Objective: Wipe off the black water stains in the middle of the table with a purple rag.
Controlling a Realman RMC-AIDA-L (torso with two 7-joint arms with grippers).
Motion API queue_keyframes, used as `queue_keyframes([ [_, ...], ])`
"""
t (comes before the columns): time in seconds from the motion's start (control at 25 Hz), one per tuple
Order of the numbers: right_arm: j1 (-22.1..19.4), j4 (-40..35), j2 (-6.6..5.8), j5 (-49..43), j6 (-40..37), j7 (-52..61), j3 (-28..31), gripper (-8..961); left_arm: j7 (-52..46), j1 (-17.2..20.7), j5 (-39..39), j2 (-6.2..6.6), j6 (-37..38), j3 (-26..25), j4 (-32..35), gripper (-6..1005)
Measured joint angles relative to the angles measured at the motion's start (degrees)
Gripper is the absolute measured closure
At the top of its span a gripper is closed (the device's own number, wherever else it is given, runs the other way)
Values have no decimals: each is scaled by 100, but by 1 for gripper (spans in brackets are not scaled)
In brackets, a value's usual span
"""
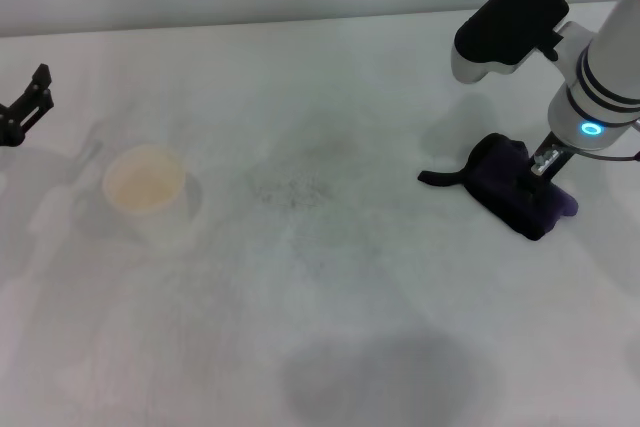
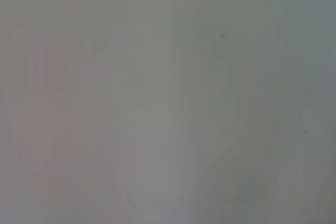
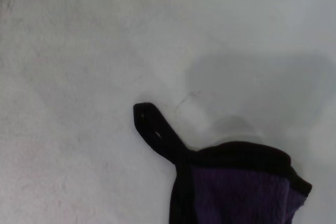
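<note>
The purple rag lies bunched on the white table at the right, with a thin dark strip pointing toward the middle. My right gripper comes down into the rag's middle and is shut on it, with the rag resting on the table. The right wrist view shows the rag and its strip close up on the bare table. The black blot is not in view in any frame. My left gripper is parked at the far left edge.
A paper cup stands left of centre. A faint grey speckled smudge marks the table's middle. A broad soft shadow lies near the front edge. The left wrist view shows only plain blurred table.
</note>
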Motion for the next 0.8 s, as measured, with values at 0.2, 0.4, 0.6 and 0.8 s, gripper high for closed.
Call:
queue_keyframes([
  [0.2,-17,-3,14,18,11,-166,8,690,7,-16,0,3,30,-3,0,114],
  [0.4,-32,-3,35,29,16,-288,-60,686,9,-61,0,8,42,-9,0,114],
  [0.6,-26,85,23,40,25,-352,-43,682,9,-73,0,9,101,-9,0,114],
  [0.8,-203,640,11,56,-101,-502,137,524,13,-41,2,17,159,-109,-7,114],
])
